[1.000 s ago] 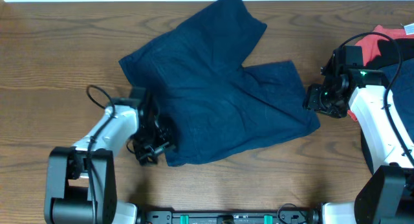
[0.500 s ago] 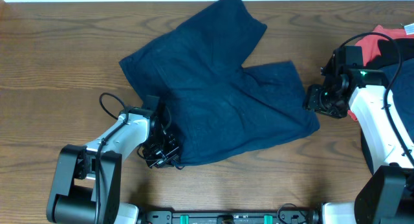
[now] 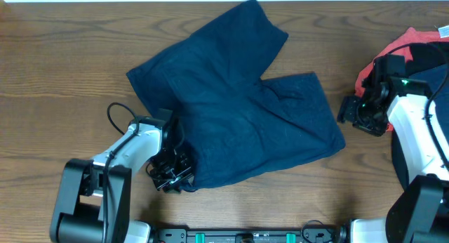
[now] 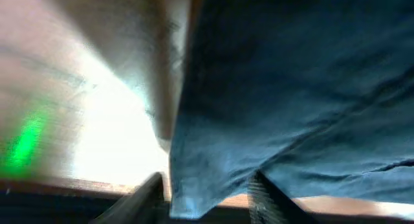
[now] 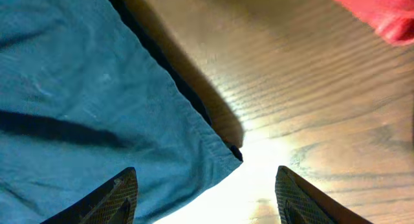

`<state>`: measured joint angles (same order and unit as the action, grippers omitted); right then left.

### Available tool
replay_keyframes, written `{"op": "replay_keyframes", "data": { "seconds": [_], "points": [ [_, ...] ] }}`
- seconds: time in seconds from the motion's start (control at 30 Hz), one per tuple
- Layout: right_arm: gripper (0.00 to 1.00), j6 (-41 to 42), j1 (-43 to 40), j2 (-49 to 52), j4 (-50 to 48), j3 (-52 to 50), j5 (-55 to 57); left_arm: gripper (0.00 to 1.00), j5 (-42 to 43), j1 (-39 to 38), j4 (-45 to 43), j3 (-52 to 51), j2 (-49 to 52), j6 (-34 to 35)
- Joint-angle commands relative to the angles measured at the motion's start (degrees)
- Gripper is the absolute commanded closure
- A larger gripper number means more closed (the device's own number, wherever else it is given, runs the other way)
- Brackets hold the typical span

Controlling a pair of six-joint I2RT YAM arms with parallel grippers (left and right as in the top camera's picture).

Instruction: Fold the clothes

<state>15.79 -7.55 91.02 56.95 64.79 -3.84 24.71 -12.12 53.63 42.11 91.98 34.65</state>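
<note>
The dark navy shorts [image 3: 238, 116] lie spread flat in the middle of the wooden table, legs pointing to the back and to the right. My left gripper [image 3: 174, 176] is low at their front-left corner. In the left wrist view that corner [image 4: 213, 179] hangs between my parted fingers [image 4: 207, 201], which are not closed on it. My right gripper [image 3: 349, 111] is open and empty, just right of the shorts' right corner. In the right wrist view the hem corner [image 5: 194, 146] lies on the table ahead of the open fingers [image 5: 204, 198].
A coral-red shirt [image 3: 414, 43] lies at the right edge behind my right arm, also showing in the right wrist view [image 5: 381, 17]. A dark garment [image 3: 440, 88] lies beside it. Bare wood [image 3: 63, 74] surrounds the shorts on the left and front.
My left gripper slid right and forward onto the shorts' front-left corner. My right gripper drew back to the right, off the shorts' edge. The shorts shifted slightly toward the front.
</note>
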Motion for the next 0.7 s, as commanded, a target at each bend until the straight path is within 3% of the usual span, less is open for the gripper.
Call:
{"op": "replay_keyframes", "data": {
  "seconds": [0.0, 0.07, 0.13, 0.2, 0.23, 0.3, 0.53, 0.6, 0.63, 0.67],
  "points": [
    [0.33, 0.94, -0.37, 0.87, -0.63, -2.43, 0.35, 0.39, -2.75, -0.22, 0.22, -0.48, -4.81, -0.24],
    [0.37, 0.90, -0.35, 0.87, -1.75, -3.56, 0.11, 0.33, -4.74, -0.04, -0.61, -0.48, -7.74, -0.07],
    [0.49, 0.59, -0.31, 0.87, -3.82, -5.22, -2.54, 0.32, -5.33, 0.24, -1.07, -0.48, -9.88, -0.09],
    [0.51, -1.31, -0.26, 0.87, -6.29, -7.63, -6.73, 0.34, -5.40, 0.72, -1.20, -0.48, -11.45, -0.11],
    [0.48, -0.92, -0.26, 0.87, -7.06, -9.33, -7.89, 0.34, -5.81, 0.96, -1.16, -0.48, -12.02, -0.09],
    [0.30, 0.28, -0.26, 0.87, -7.50, -11.96, -8.37, 0.34, -6.82, 1.49, -0.96, -0.48, -12.79, -0.09],
    [0.22, 1.99, -0.37, 0.87, -8.68, -18.53, -4.20, 0.33, -6.40, 3.69, 1.46, 0.44, -13.79, -1.57],
    [0.29, 1.62, -0.35, 0.87, -11.63, -19.67, -6.40, 0.33, -5.64, 3.69, 1.86, 0.55, -13.88, -1.62],
    [0.36, 1.27, -0.37, 0.87, -13.33, -20.13, -7.82, 0.33, -5.03, 3.69, 2.05, 0.55, -13.88, -1.62],
    [0.51, 1.29, -0.35, 0.87, -15.39, -20.50, -9.66, 0.33, -4.26, 3.69, 2.21, 0.55, -13.88, -1.64]
  ]
}}
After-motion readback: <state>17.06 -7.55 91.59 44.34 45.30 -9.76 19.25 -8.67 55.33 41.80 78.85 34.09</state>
